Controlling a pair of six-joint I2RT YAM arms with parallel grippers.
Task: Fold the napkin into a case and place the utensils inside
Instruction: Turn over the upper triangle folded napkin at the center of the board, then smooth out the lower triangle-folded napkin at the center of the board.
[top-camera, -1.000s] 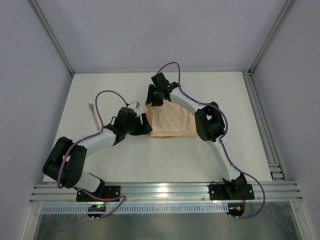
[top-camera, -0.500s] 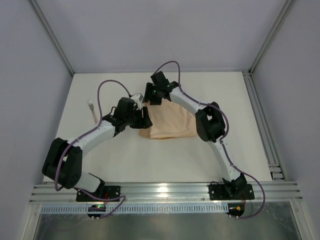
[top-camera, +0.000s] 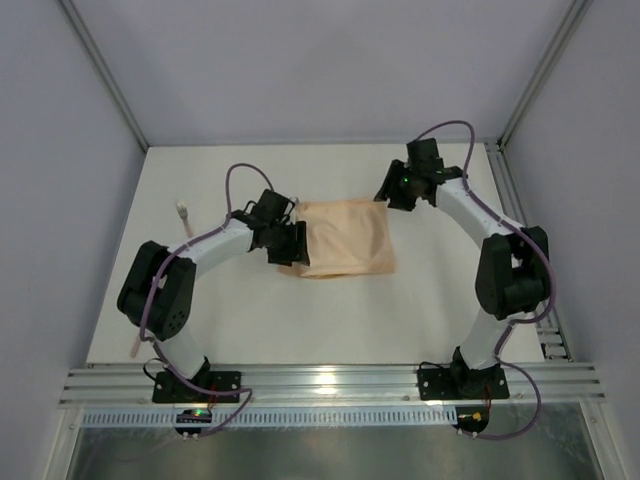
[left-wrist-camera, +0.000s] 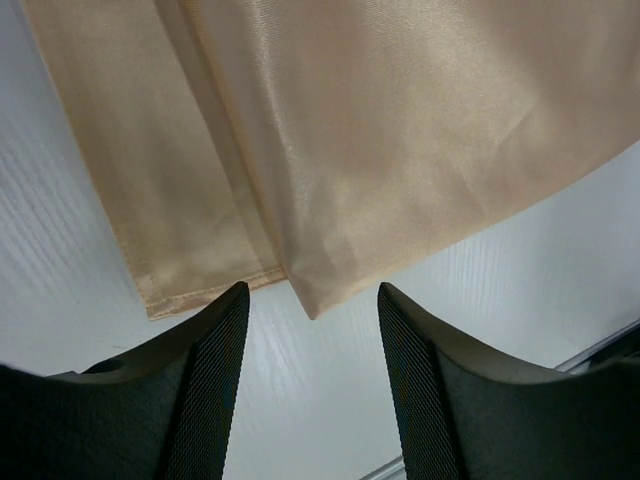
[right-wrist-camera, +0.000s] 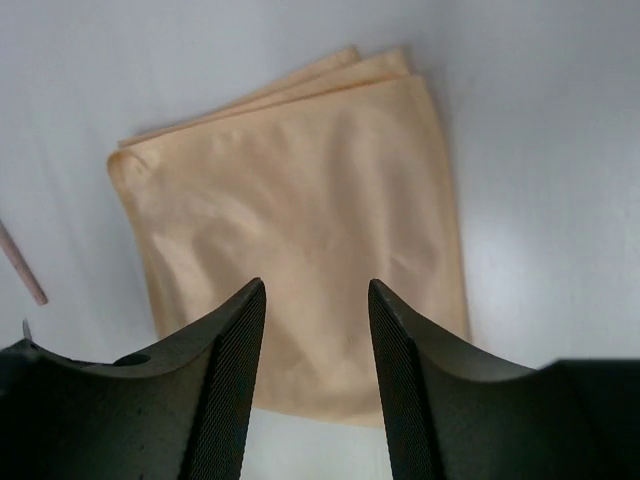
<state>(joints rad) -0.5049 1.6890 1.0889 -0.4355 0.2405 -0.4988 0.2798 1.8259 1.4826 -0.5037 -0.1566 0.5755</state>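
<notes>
With left gripper (left-wrist-camera: 312, 390) partly open, empty, just off the folded napkin's (top-camera: 345, 237) near-left corner. With right gripper (right-wrist-camera: 315, 385) likewise partly open, empty, by the far-right corner. Mid-table, slightly longer left-right. Toward the left edge, a pink utensil (top-camera: 184, 218). White table (top-camera: 300, 320), grey walls.

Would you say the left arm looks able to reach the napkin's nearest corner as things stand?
Probably yes: the left gripper is open with the napkin corner right between its jaws, and nothing blocks the way.
</notes>
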